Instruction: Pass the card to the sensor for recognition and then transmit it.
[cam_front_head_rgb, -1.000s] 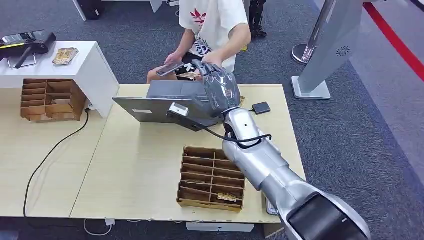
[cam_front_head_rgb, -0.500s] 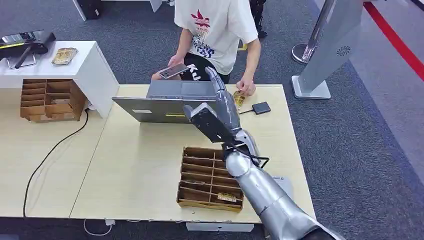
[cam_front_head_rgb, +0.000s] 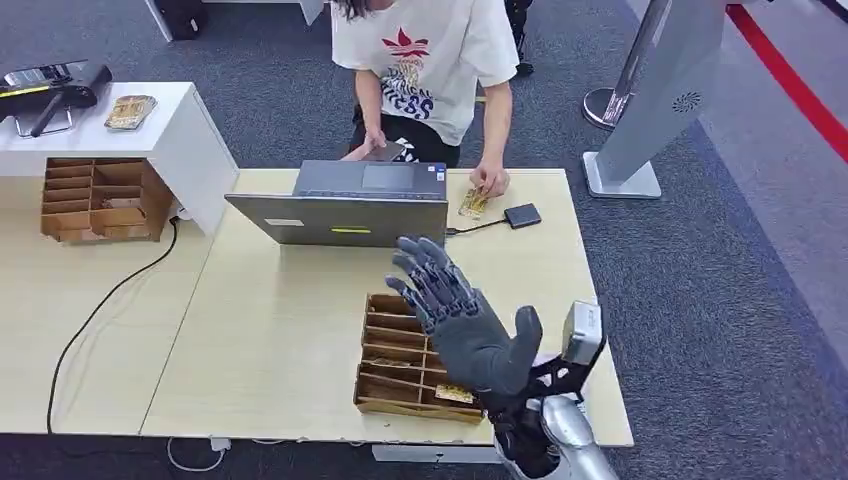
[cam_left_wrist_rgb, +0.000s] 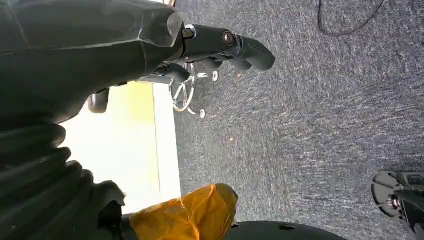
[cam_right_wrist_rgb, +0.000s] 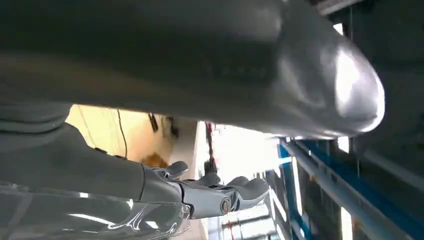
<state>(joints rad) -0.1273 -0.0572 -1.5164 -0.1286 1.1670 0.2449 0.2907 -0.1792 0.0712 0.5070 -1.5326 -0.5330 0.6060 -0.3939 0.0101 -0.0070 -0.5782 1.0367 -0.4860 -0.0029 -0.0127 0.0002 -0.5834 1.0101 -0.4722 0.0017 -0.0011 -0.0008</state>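
1. The card (cam_front_head_rgb: 474, 203) lies at the table's far edge, about one o'clock from my right hand (cam_front_head_rgb: 462, 322), under a person's hand (cam_front_head_rgb: 490, 180) and just beside the black sensor (cam_front_head_rgb: 522, 215).
2. My right hand is raised upright over the wooden tray (cam_front_head_rgb: 398, 340), fingers spread, holding nothing.
3. My left hand (cam_left_wrist_rgb: 220, 47) hangs over carpet; its fingers are open.
4. I judge the handover done; next calls for drawing my right hand back.
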